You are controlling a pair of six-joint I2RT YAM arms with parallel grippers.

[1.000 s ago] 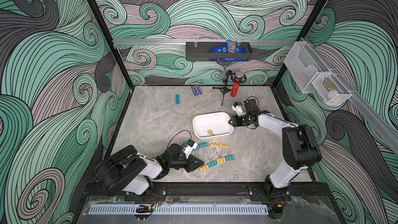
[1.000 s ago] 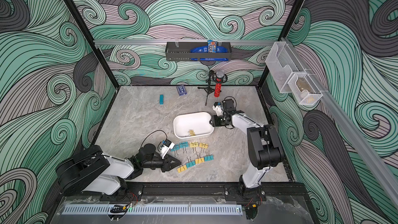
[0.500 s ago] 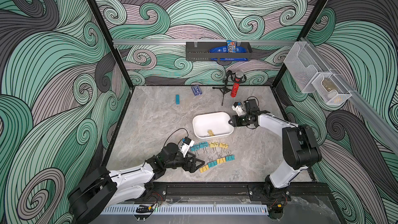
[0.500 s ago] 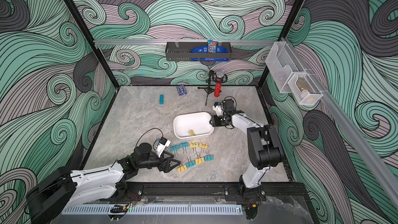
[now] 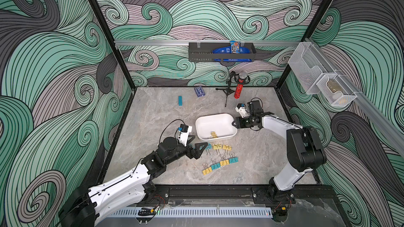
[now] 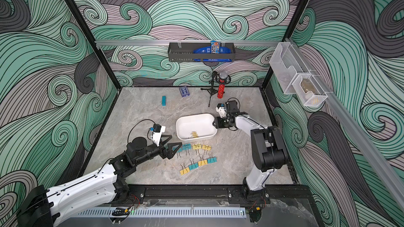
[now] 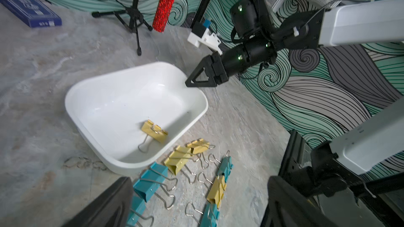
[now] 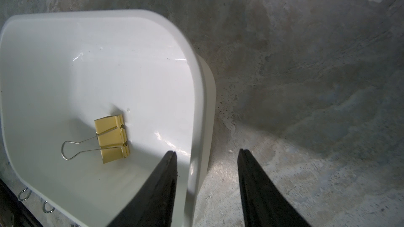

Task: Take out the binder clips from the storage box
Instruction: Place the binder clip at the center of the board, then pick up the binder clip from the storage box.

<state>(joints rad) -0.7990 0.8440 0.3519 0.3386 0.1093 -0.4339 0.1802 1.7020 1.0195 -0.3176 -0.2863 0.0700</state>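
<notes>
Spreading its fingers wide with nothing between them, our left gripper point(image 5: 200, 140) hangs low over the table point(image 5: 153, 110), just beside the near wall of the storage box point(image 5: 214, 114). Under and beyond its fingertips lie the binder clips point(image 5: 226, 147) already outside, teal and yellow, in two loose rows near that wall.

One yellow binder clip point(image 8: 112, 138) remains inside, flat on the box floor towards the near wall, its wire loop point(image 8: 62, 150) stretched out along the floor.

We judge it very light and rigid: a folded, painted steel body with smooth sloping faces that could squirt out of a careless pinch. The loop is thin and hinged, so it would swing if we took it there. We would rather come straight down and close across the body's two end edges, fingertips right on the slick floor, watching the wall close by.

Our right gripper point(image 8: 206, 150) stands astride the box's end wall, one finger inside and one outside. Bare table shows between the outer finger and the wall, so we read it as parted, not clamped.
</notes>
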